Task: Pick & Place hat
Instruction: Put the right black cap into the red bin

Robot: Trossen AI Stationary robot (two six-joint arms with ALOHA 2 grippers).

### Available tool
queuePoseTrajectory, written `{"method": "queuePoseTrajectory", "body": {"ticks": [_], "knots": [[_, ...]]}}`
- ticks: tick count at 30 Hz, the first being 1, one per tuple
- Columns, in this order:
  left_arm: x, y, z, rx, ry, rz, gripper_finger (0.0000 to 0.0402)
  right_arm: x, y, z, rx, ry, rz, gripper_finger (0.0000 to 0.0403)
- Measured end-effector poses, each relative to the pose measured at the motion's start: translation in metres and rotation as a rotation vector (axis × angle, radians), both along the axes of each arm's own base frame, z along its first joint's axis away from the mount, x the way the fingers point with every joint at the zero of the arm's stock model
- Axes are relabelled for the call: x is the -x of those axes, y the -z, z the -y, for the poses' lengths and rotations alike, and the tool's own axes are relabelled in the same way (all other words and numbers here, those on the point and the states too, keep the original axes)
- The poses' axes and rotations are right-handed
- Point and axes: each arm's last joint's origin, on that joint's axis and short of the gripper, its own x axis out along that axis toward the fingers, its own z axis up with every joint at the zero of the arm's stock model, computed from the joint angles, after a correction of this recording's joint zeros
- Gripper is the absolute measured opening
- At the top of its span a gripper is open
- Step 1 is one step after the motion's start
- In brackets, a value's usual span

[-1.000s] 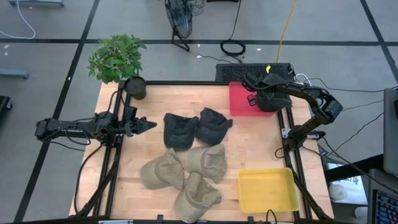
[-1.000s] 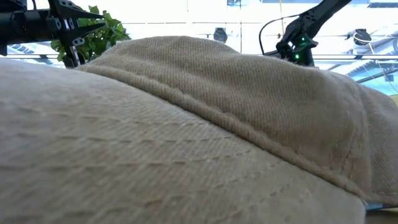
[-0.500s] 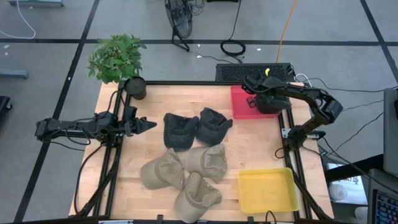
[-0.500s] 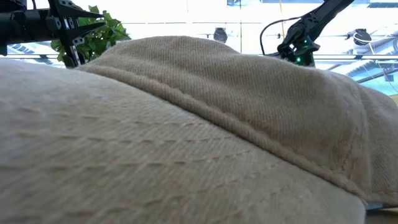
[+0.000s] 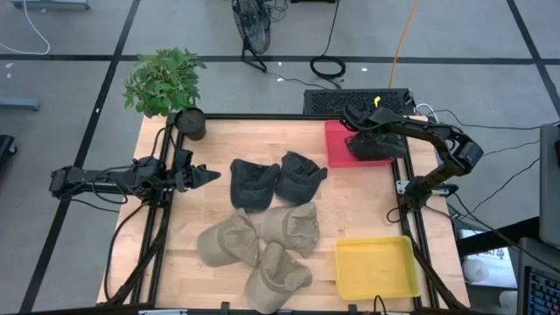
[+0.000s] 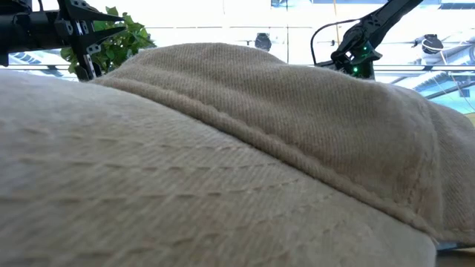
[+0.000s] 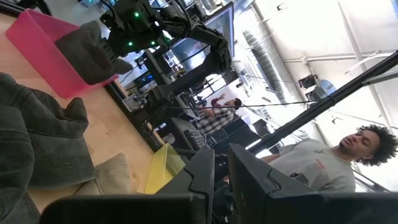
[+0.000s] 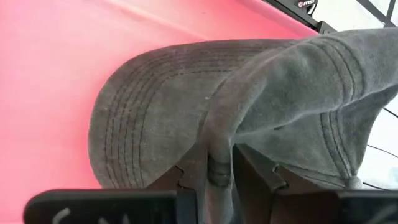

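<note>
My right gripper (image 5: 360, 140) is down in the red tray (image 5: 337, 140) at the table's far right and is slightly open around a dark grey hat (image 5: 374, 147). The right wrist view shows that hat (image 8: 186, 106) against the tray's red floor (image 8: 50, 74). On the middle of the table lie two more dark hats (image 5: 254, 184) (image 5: 300, 175) and three tan hats (image 5: 229, 241) (image 5: 293, 227) (image 5: 276, 276). My left gripper (image 5: 203, 175) waits slightly open above the table's left edge, touching nothing. My right gripper has a raised fold of the grey hat's crown (image 8: 219, 140) between its two fingers, coming from above. The stitched brim (image 8: 134, 124) lies flat on the tray's red floor, and the crown bunches up toward the fingers.
A yellow tray (image 5: 378, 267) sits at the near right corner. A potted plant (image 5: 164, 80) and a black pot (image 5: 191, 122) stand at the far left corner. A tan hat (image 6: 223, 163) fills the low view. People (image 7: 354, 155) show beyond the table.
My right gripper has stayed at the red tray with the grey hat, now slightly open around it. The hat is still in the tray's right part. The left arm has kept still.
</note>
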Motion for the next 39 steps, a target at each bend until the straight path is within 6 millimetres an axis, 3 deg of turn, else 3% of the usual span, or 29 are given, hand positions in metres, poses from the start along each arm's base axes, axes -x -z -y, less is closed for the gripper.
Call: {"method": "queuePoseTrajectory", "body": {"ticks": [19, 39], "knots": [[0.0, 0.0, 0.0, -0.009, 0.009, 0.0, 0.0051, 0.006, 0.003, -0.005, -0.031, 0.038, -0.033, 0.0006], [0.0, 0.0, 0.001, -0.018, 0.021, 0.0, 0.0051, 0.011, 0.005, -0.011, -0.048, 0.176, -0.019, 0.0007]]}}
